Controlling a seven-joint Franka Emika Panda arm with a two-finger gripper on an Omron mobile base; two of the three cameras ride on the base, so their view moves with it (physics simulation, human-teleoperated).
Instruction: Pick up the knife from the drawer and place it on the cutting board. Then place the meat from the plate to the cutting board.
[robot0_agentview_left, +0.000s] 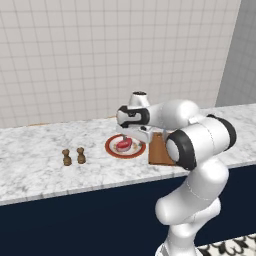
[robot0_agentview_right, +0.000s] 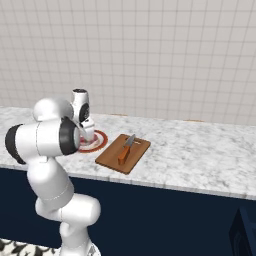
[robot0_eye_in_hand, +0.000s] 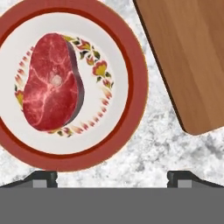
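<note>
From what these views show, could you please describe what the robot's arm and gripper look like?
The arm is built of glossy white, rounded segments with dark black bands at the joints. Its wrist ends in a white and black hand carrying the gripper, whose two small dark fingertips have grey pads. No cables or markings are visible.

The gripper (robot0_eye_in_hand: 112, 177) hung wide open above the tabletop (robot0_eye_in_hand: 144, 153), with bare marble between its fingertips (robot0_eye_in_hand: 41, 178). In the hand view the plate (robot0_eye_in_hand: 135, 87) lay at 11 o'clock, the meat (robot0_eye_in_hand: 50, 83) resting on it with open air above. The cutting board (robot0_eye_in_hand: 192, 57) sat at 1 o'clock, a marble strip parting it from the plate. On the board the knife (robot0_agentview_right: 125, 150) took the middle, leaving free wood at both sides. Two small brown shakers (robot0_agentview_left: 73, 156) stood close together at 9 o'clock of the plate.
</note>
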